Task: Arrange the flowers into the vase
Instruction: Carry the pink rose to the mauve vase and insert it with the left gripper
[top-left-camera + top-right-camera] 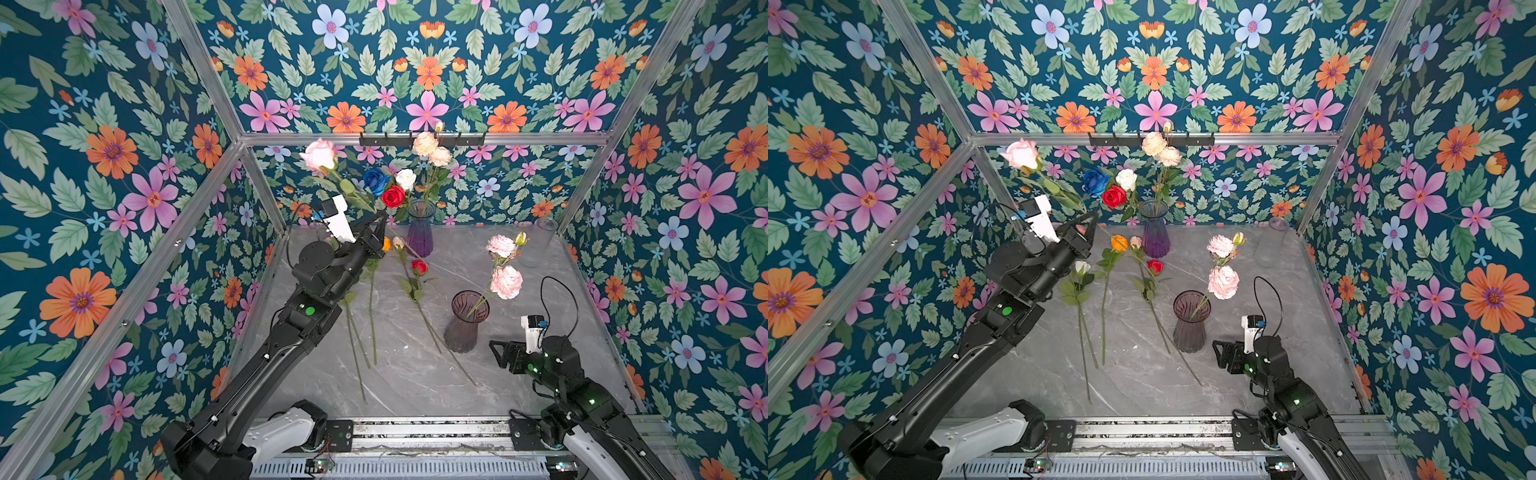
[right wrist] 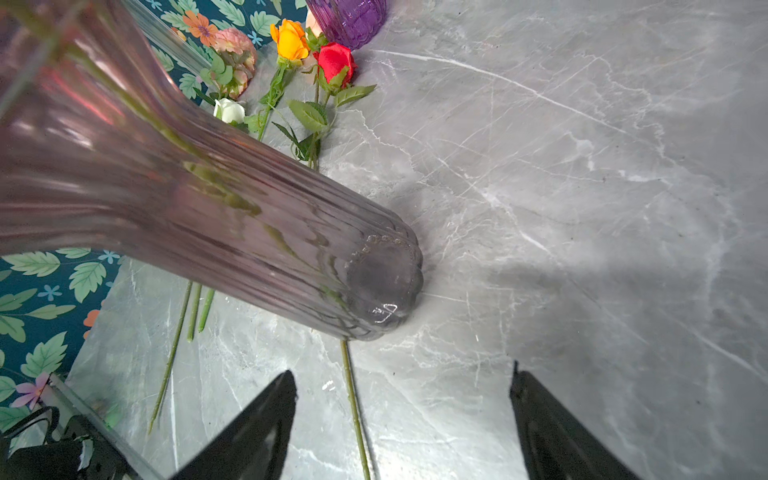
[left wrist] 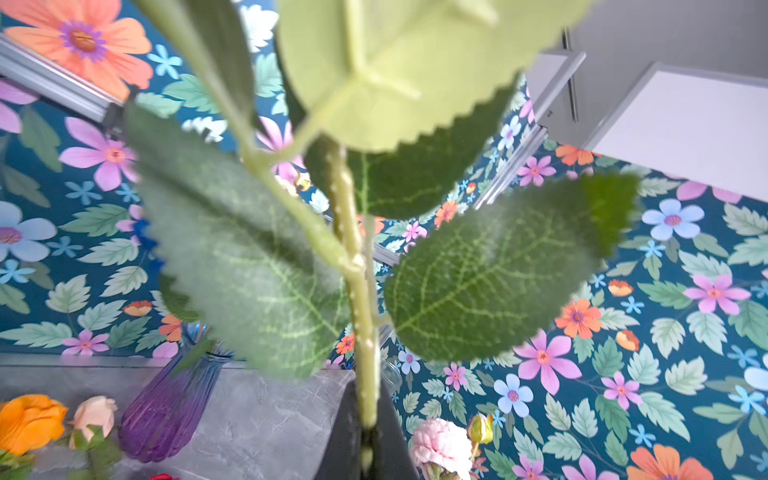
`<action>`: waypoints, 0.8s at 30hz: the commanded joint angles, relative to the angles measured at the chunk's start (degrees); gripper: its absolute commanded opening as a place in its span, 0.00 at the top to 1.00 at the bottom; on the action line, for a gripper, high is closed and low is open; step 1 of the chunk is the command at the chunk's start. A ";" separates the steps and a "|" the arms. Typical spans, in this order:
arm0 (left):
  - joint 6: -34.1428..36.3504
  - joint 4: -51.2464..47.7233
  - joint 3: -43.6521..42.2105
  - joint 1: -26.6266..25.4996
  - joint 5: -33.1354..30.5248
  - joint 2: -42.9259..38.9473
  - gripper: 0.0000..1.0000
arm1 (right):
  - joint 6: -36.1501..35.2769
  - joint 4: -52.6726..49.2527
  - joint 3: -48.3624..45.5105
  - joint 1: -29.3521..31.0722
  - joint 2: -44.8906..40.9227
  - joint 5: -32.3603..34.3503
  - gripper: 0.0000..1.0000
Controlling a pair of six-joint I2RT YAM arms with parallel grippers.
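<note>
The left hand (image 1: 379,227) was clamped shut on the green stem (image 3: 360,324) of a pink rose (image 1: 319,154). It held the flower raised off the desk (image 1: 540,386), just left of the purple vase (image 1: 420,230) at the far side. The left wrist view showed the grip sitting below the leaves, with the stem running straight out from between the jaws. That hold probably kept the foliage free, and the head was left tilted up toward the far left. The lower end could then be aimed at a vase mouth. How much stem stuck out beneath the hand I could not tell.

The purple vase already carried a blue rose (image 1: 376,180), other roses and cream peonies (image 1: 430,149). Being the nearest, it seemed the likeliest target. The smoky vase (image 1: 465,322) stood near right with pink peonies (image 1: 506,282) leaning out over its rim. A clear glass cylinder (image 1: 540,241) stood far right.

An orange rose (image 1: 1119,242), a white rose (image 1: 1082,267) and a red rose (image 1: 1155,266) lay flat on the desk. Their heads pointed far and their stems near, which left bare stems open to a pinch from above.

The right hand (image 2: 403,370) sat low just near-right of the smoky vase, jaws wide and empty. It faced the vase base, perhaps ready to steady it.
</note>
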 commanded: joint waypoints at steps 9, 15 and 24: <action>12.64 2.26 9.36 -10.16 -1.90 12.38 1.00 | -0.23 0.30 -0.46 0.10 -2.22 -0.61 0.18; 15.72 -0.79 11.98 -13.09 -2.51 17.77 1.00 | -0.29 0.19 -0.56 0.05 -2.76 -0.81 0.18; 19.62 -11.26 15.04 -19.11 -1.18 23.35 1.00 | -0.32 0.18 -0.57 0.08 -3.13 -0.80 0.18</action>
